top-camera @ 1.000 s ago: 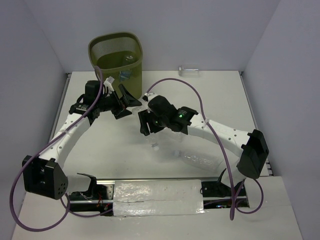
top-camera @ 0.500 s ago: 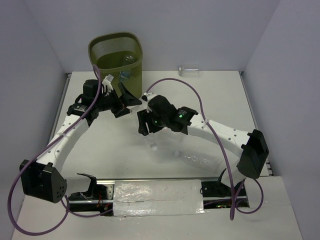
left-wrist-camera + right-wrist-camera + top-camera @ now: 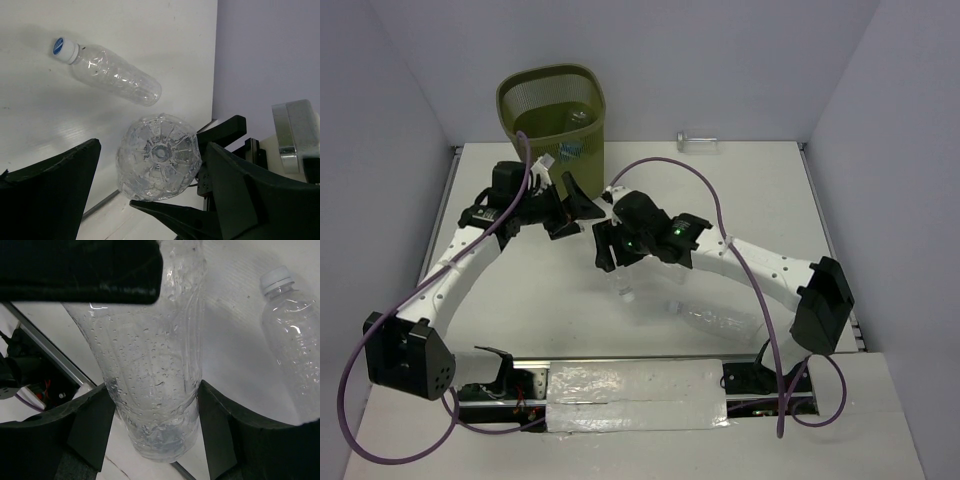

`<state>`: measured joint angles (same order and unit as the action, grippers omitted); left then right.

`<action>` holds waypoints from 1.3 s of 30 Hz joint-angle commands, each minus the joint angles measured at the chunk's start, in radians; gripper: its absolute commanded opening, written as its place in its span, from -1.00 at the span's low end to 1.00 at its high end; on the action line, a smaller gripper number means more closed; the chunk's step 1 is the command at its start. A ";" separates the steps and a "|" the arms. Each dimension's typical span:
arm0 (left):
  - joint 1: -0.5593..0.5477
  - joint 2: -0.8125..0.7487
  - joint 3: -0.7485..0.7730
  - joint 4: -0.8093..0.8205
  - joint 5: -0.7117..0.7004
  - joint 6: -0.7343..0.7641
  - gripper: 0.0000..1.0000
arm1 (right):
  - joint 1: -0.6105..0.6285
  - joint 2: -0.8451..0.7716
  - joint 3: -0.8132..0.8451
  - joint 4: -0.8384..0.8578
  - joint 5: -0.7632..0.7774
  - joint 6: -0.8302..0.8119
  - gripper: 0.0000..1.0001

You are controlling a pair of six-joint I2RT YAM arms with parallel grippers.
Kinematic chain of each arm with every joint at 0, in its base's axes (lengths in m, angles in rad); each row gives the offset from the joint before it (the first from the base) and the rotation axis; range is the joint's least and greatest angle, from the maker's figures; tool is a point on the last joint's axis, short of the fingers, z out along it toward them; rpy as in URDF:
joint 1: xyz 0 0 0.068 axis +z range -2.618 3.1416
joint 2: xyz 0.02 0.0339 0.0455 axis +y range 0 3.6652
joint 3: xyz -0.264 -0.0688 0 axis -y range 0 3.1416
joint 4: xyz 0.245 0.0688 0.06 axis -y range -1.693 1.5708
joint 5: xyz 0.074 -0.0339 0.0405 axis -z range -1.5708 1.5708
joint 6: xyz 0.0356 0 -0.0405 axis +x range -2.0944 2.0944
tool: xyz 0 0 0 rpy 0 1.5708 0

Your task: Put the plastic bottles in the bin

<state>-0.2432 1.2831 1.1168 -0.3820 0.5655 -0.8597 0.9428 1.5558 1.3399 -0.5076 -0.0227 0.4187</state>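
Note:
My right gripper (image 3: 155,432) is shut on a clear ribbed plastic bottle (image 3: 152,365), held off the table. In the top view this gripper (image 3: 612,256) is mid-table with the bottle (image 3: 625,288) under it. My left gripper (image 3: 155,195) is open wide, its fingers on either side of that bottle's round base (image 3: 159,156) without gripping it; it hangs just in front of the bin (image 3: 570,205). The olive mesh bin (image 3: 552,100) stands at the back left with a bottle (image 3: 582,118) inside. Another bottle (image 3: 715,320) lies on the table near the right arm.
A small clear bottle (image 3: 698,142) lies against the back wall, right of the bin. The lying bottle (image 3: 112,75) with a blue-and-white cap shows in the left wrist view. Purple cables loop over both arms. A taped metal rail (image 3: 635,385) runs along the near edge.
The right gripper has barely moved, still holding its bottle. The left arm has shifted only a little, and its jaws stay wide.

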 commanded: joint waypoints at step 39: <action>-0.025 0.502 1.363 -0.451 -0.599 0.447 -0.33 | -0.015 -0.635 0.198 -0.447 0.674 0.046 1.00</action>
<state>-0.2703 1.7378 2.2757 -0.8284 0.0738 -0.4808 0.9379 0.9829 1.6016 -0.8536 0.4038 0.4175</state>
